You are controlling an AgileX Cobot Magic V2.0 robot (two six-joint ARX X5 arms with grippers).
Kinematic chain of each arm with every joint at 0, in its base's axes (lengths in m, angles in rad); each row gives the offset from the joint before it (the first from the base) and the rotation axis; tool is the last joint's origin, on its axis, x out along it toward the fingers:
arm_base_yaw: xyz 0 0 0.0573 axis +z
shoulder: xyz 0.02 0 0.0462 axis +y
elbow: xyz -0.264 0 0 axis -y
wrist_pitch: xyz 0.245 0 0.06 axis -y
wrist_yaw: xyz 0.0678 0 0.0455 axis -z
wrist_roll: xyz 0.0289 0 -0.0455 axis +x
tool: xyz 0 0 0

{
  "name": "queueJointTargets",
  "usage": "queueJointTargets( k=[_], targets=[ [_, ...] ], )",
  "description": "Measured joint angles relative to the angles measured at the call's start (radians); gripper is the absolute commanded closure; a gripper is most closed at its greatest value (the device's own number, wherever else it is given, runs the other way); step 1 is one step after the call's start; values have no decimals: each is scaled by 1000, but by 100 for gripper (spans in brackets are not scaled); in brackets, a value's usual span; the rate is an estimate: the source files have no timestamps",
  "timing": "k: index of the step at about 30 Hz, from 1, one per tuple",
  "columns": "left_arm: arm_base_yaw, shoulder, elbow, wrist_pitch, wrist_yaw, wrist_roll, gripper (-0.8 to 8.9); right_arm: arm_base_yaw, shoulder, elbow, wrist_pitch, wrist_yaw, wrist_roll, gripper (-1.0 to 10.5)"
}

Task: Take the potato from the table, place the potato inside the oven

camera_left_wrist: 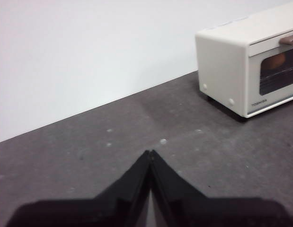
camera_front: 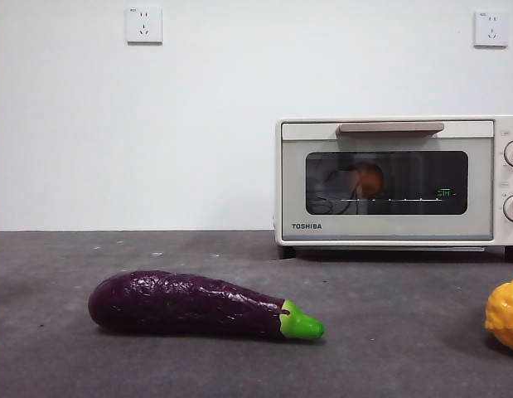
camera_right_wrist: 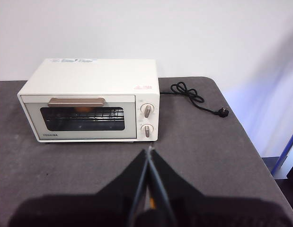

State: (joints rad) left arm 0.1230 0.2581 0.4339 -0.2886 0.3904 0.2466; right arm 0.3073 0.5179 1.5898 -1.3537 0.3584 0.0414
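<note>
White wall backs the desk [camera_front: 198,365]; right of frame, the potato [camera_front: 368,179] sits inside the closed oven [camera_front: 389,182]. Task looks finished. Left end effector [camera_left_wrist: 150,153] and right end effector [camera_right_wrist: 148,152] are both pressed together, empty.

The table [camera_front: 239,365] is matt, dark grey and faintly speckled. The oven [camera_front: 389,228] has a smooth cream shell that looks like painted metal, a glossy dark glass door [camera_front: 387,182] (it mirrors the room) and a satin beige handle [camera_front: 390,128]. The eggplant [camera_front: 186,303] shines, slightly wrinkled.
</note>
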Motion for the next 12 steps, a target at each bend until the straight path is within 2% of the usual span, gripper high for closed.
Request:
queueJointTargets(
  k=[6, 12],
  targets=[
    [-23, -159, -200, 65, 7, -84, 817, 0, 0, 0, 0, 0, 0, 946],
    [-51, -211, -352, 193, 9, -109, 817, 0, 0, 0, 0, 0, 0, 946]
  ],
)
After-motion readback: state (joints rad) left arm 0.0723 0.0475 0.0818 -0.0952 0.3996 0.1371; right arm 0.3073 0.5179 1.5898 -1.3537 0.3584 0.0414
